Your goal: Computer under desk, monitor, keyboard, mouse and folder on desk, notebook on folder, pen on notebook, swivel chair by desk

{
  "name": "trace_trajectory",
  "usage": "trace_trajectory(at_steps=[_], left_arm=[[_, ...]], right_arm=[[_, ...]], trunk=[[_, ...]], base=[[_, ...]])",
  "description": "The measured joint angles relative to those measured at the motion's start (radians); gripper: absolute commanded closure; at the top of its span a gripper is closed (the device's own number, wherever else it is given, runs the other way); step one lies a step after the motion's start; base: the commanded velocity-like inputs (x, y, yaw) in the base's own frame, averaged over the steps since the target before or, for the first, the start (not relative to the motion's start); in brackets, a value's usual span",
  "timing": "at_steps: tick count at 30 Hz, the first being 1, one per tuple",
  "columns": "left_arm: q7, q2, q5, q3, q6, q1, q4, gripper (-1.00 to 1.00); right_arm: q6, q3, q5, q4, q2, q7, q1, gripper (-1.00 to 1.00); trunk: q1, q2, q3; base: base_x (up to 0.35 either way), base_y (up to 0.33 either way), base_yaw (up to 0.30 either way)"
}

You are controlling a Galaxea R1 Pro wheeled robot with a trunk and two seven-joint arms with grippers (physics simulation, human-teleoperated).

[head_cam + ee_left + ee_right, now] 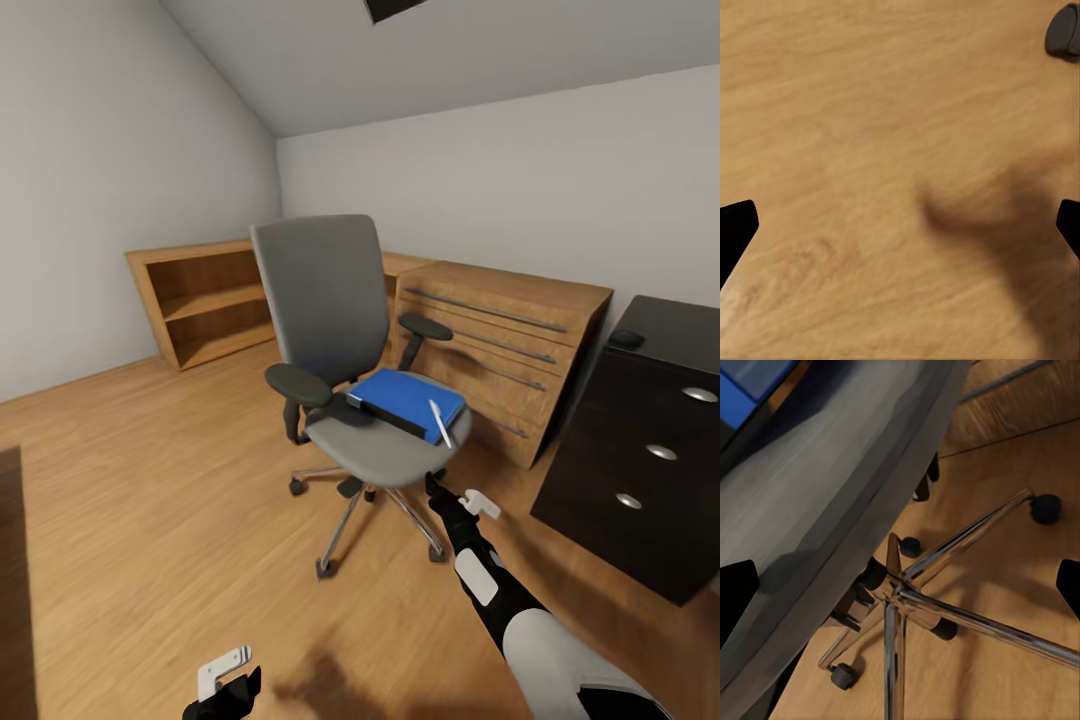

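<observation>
In the middle of the wood floor (150,480), the swivel chair (335,330) is seen standing on its chrome star base (945,600), back toward the wall. On the grey seat (385,450) the blue folder (405,398) is laid flat, with the white pen (441,422) resting partly across its near corner and the seat edge. Behind the chair a light wooden drawer chest (505,345) and an open wooden shelf (205,300) are set against the walls. At the right, the black bench (650,440) with three silver-knobbed drawers is placed, a small dark mouse (627,339) lying on its top. The right tool (432,484) is held just below the front seat edge, fingers spread and grasping nothing. The left tool (900,217) is held low over bare floor, fingers likewise spread, released.
</observation>
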Motion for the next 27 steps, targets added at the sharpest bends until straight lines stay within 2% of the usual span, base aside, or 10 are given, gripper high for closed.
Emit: trace_trajectory(at_steps=[7,16,27], left_arm=[[0.001,0.0,0.001,0.0,0.0,0.0,0.0,-1.0],[0.001,0.0,0.0,0.0,0.0,0.0,0.0,-1.0],[0.001,0.0,0.0,0.0,0.001,0.0,0.0,-1.0]], right_arm=[[0.0,0.0,0.0,0.0,0.0,0.0,0.0,-1.0],[0.0,0.0,0.0,0.0,0.001,0.0,0.0,-1.0],[0.0,0.001,-0.001,0.006,0.001,0.0,0.0,-1.0]], trunk=[[0.0,0.0,0.0],[0.0,0.0,0.0],[0.001,0.0,0.0]], base=[[0.157,0.0,0.0],[0.02,0.0,0.0],[-0.22,0.0,0.0]])
